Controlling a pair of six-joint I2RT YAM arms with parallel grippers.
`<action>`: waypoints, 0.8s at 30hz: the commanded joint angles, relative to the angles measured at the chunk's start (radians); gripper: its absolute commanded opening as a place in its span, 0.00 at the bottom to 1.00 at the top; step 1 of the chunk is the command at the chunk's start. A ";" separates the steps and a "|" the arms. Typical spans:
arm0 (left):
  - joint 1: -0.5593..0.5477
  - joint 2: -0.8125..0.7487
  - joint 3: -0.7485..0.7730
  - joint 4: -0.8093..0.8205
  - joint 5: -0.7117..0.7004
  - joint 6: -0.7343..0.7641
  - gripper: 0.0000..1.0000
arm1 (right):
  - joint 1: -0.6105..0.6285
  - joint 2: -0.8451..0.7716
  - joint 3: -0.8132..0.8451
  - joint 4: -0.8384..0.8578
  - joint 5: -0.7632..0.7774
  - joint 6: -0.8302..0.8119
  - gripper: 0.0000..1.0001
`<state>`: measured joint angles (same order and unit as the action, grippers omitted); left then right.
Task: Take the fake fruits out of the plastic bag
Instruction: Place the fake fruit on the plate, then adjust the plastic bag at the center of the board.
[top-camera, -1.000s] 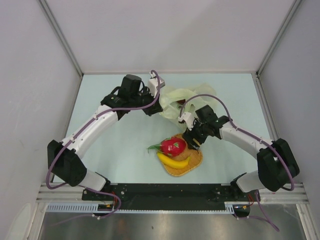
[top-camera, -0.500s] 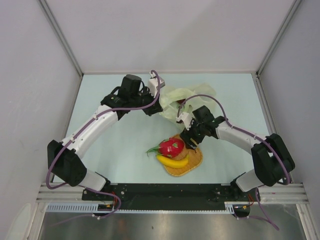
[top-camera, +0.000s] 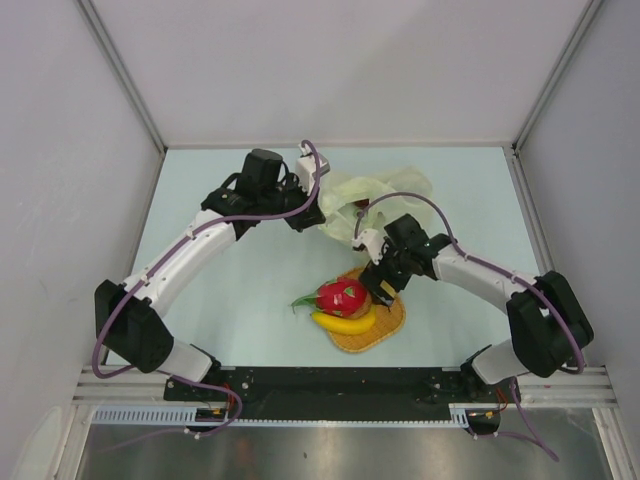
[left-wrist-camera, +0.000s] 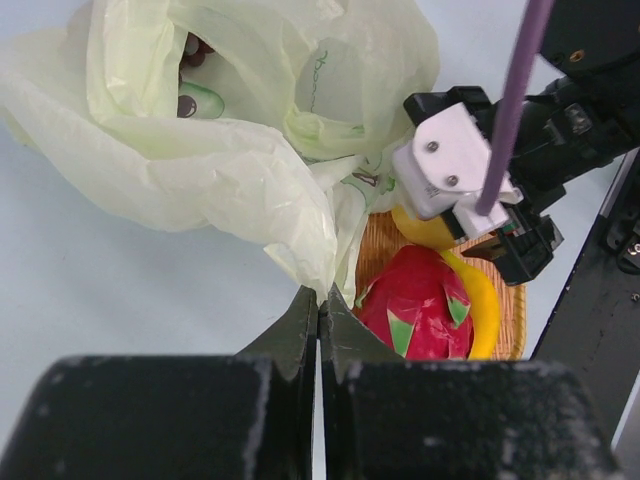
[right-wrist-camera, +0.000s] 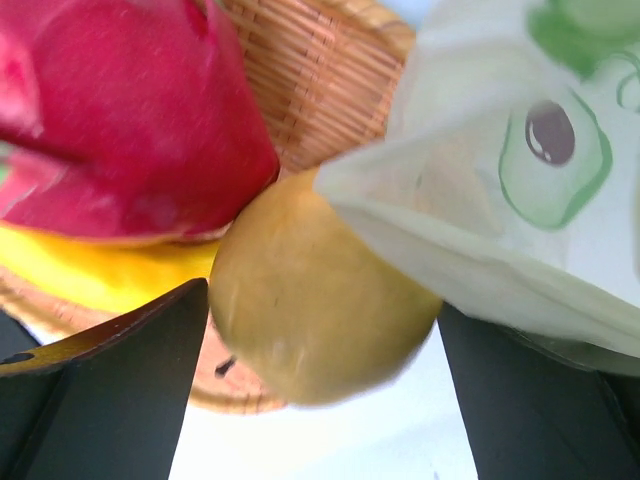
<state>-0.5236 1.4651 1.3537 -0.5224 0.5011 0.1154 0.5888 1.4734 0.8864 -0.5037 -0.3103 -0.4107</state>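
Observation:
The plastic bag (top-camera: 372, 192) lies crumpled at the back of the table. My left gripper (left-wrist-camera: 320, 297) is shut on a corner of the plastic bag (left-wrist-camera: 210, 170). Dark grapes (left-wrist-camera: 192, 52) show inside it. A red dragon fruit (top-camera: 342, 296) and a banana (top-camera: 345, 323) lie on the roughly square woven mat (top-camera: 390, 322). My right gripper (right-wrist-camera: 322, 300) hangs low over the mat's back edge, jaws wide open. The yellow lemon (right-wrist-camera: 300, 335) sits blurred between its fingers, beside the dragon fruit (right-wrist-camera: 130, 120), with a flap of bag (right-wrist-camera: 500, 200) draped over it.
White walls enclose the pale table on three sides. The black base rail (top-camera: 340, 385) runs along the near edge. My right gripper (left-wrist-camera: 500, 235) shows in the left wrist view, above the mat (left-wrist-camera: 385, 240) and close to the bag's lower edge.
My right gripper has shifted slightly left over the mat and its jaws have spread wider around the lemon. The left arm has stayed still, shut on the bag.

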 joint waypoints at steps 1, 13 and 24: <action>0.008 -0.009 0.012 0.021 0.022 0.015 0.00 | -0.015 -0.102 0.051 -0.093 0.008 0.012 1.00; 0.008 0.001 0.030 0.015 0.019 0.017 0.00 | -0.128 -0.184 0.247 0.060 0.103 0.248 0.85; 0.008 -0.014 0.047 0.012 0.021 0.017 0.00 | -0.132 0.149 0.404 0.269 0.036 0.403 0.44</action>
<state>-0.5205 1.4662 1.3590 -0.5259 0.5014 0.1154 0.4484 1.5715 1.1969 -0.3462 -0.2398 -0.1028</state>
